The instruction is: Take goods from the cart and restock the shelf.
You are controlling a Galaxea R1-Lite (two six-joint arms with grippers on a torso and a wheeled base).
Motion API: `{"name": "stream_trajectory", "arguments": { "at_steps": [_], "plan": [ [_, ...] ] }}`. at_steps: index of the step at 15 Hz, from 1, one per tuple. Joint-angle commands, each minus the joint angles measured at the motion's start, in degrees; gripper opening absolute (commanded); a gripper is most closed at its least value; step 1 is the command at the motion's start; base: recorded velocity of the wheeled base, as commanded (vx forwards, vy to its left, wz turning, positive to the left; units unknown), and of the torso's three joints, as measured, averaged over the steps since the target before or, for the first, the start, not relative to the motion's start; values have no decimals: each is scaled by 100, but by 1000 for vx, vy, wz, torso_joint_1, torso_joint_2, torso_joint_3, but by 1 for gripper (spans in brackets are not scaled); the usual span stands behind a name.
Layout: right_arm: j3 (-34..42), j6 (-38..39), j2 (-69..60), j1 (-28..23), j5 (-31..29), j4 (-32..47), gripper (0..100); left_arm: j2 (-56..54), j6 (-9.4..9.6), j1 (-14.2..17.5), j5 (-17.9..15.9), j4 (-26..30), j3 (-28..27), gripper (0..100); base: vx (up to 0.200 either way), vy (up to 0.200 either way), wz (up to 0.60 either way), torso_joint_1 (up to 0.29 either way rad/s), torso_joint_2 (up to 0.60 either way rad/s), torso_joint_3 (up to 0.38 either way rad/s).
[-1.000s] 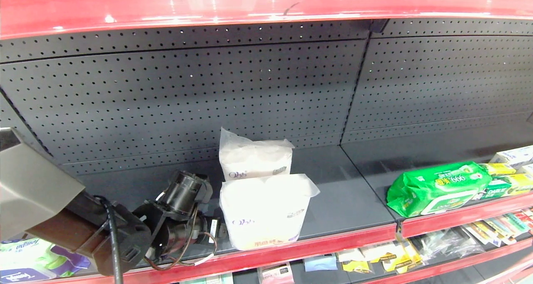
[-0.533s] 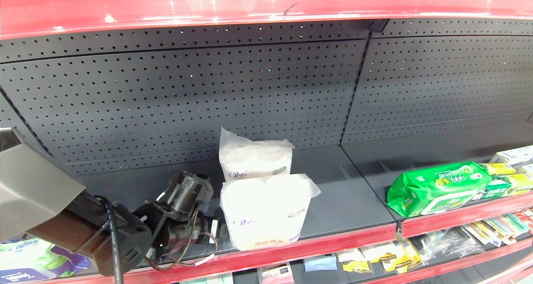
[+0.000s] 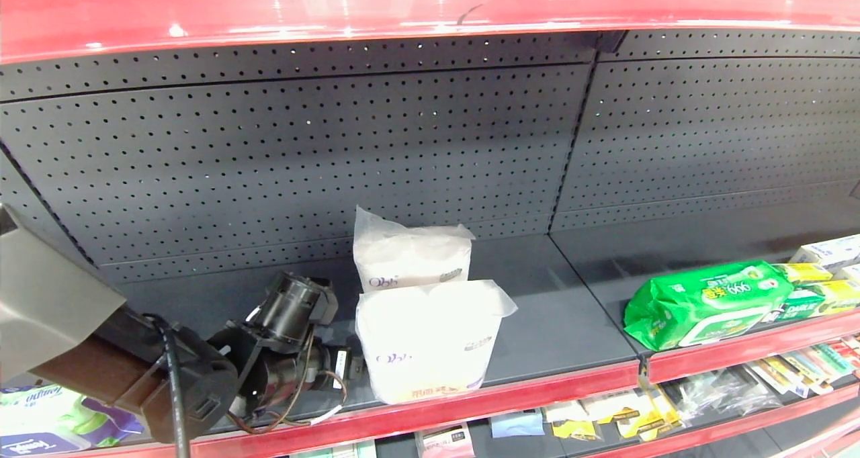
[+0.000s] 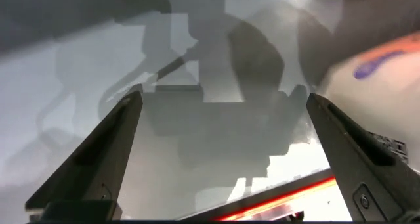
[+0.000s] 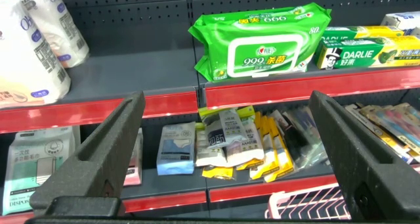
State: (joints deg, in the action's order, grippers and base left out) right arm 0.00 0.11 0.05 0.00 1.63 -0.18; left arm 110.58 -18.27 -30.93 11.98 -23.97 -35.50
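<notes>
The left gripper (image 4: 224, 98) has drawn slightly left, away from the front white pack (image 3: 430, 340) at the front edge of the shelf (image 3: 551, 324); its fingers are spread, empty. A second white pack (image 3: 410, 253) stands behind. Farther right lies a green wipes pack (image 3: 705, 300). The right gripper (image 5: 226, 98) is spread, empty.

The shelf (image 3: 557, 324) is viewed frontally from slightly above by the head camera, closely over its deck by the left wrist, from farther back by the right; the front white pack (image 3: 705, 303) is shared.
</notes>
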Motion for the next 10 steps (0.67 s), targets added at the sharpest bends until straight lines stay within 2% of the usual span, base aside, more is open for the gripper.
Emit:
{"name": "stream_trajectory", "arguments": {
  "at_steps": [1,3,4,6,8,10],
  "plan": [
    [0,-2,4,0,4,1,100,-502,175,307,15,24,96,100,0,0,0,0,0,0],
    [0,-2,4,0,4,1,100,-1144,614,623,6,24,421,100,0,0,0,0,0,0],
    [0,-2,4,0,4,1,100,-1346,685,685,15,6,535,100,0,0,0,0,0,0],
    [0,-2,4,0,4,-8,100,-2190,711,975,6,94,966,100,0,0,0,0,0,0],
    [0,-2,4,0,4,-8,100,-2875,729,1186,-3,516,1045,100,0,0,0,0,0,0],
    [0,-2,4,0,4,1,100,-4449,1265,1651,-240,1570,1194,100,0,0,0,0,0,0]
  ]
}}
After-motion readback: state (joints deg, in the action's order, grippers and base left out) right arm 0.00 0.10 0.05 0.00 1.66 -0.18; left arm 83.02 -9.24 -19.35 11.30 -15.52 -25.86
